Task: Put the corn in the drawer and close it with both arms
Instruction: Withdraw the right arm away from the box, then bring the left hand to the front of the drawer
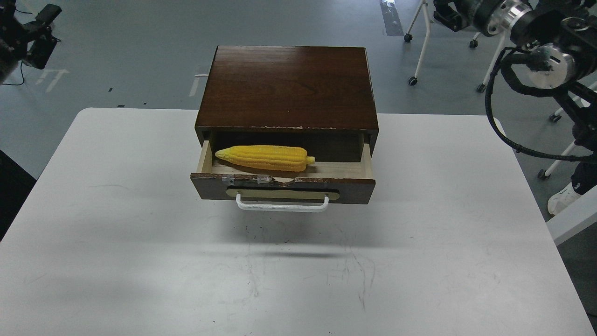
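Note:
The yellow corn (265,157) lies lengthwise inside the open drawer (282,185), tip to the left, on the pale wood floor. The drawer is pulled out of the dark brown cabinet (287,86) toward me, its white bar handle (281,205) facing front. My left gripper (41,29) is raised at the far top left, well away from the cabinet; its fingers cannot be told apart. My right gripper (445,13) is raised at the top right, beyond the table, dark and partly cut off by the frame edge. Neither gripper touches anything.
The cabinet stands at the back middle of a white table (140,242). White chair legs on castors (413,80) stand on the grey floor behind at the right. A black cable (501,126) loops down from my right arm over the table's right corner.

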`<move>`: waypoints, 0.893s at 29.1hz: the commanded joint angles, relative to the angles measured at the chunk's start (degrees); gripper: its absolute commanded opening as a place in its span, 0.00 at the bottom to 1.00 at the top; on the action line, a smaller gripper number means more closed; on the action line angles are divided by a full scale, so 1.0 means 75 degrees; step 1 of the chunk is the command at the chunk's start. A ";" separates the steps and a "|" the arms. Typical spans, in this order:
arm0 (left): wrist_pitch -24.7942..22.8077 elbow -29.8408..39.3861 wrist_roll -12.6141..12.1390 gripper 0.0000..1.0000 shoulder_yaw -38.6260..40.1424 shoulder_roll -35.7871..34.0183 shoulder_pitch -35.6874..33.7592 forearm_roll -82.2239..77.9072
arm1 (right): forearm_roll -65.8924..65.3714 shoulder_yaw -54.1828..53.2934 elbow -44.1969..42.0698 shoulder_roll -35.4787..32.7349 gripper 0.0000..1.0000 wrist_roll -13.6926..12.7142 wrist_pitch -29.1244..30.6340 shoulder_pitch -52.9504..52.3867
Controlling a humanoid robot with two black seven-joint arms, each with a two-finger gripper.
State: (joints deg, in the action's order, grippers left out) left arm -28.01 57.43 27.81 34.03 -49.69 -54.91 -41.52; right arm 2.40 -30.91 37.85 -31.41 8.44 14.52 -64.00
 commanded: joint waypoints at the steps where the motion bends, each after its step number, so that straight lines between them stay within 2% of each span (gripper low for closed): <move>1: 0.0002 0.1143 0.0025 0.00 -0.0037 0.0028 -0.0225 -0.1647 | 0.1227 -0.0214 -0.0699 -0.0019 1.00 -0.0001 0.0595 0.0248; 5: 0.0002 0.3071 0.0025 0.00 -0.0060 -0.0205 -0.0167 -0.3705 | 0.2115 -0.0483 -0.1505 0.0063 1.00 -0.0001 0.0828 0.0598; 6: 0.0002 0.3077 0.0025 0.00 -0.0060 -0.0206 -0.0166 -0.3709 | 0.2117 -0.0484 -0.1507 0.0063 1.00 -0.0001 0.0829 0.0600; 9: 0.0002 0.4304 0.0025 0.00 -0.0223 -0.0276 -0.0108 -0.5052 | 0.2889 -0.1406 -0.1706 0.0319 1.00 -0.0001 0.0899 0.1417; 15: 0.0002 0.5325 0.0025 0.00 -0.0798 -0.0323 -0.0108 -0.6403 | 0.2926 -0.1925 -0.1706 0.0649 1.00 0.0011 0.0970 0.2193; 18: 0.0002 0.5549 0.0025 0.00 -0.0857 -0.0020 -0.0131 -0.7340 | 0.2926 -0.1914 -0.1706 0.0754 1.00 0.0058 0.0970 0.2217; 23: 0.0002 0.5291 0.0025 0.00 -0.0915 0.1280 -0.0389 -0.9260 | 0.2914 -0.1925 -0.1718 0.0872 1.00 0.0081 0.0935 0.2182; 26: 0.0002 0.5818 0.0025 0.00 -0.1383 0.1282 -0.0389 -0.9604 | 0.2903 -0.1890 -0.1730 0.0813 1.00 0.0081 0.0935 0.2205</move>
State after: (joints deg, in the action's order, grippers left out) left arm -27.99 98.09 28.00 26.59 -40.97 -57.68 -110.11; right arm 24.31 -45.34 25.03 -24.96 9.06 21.57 -47.49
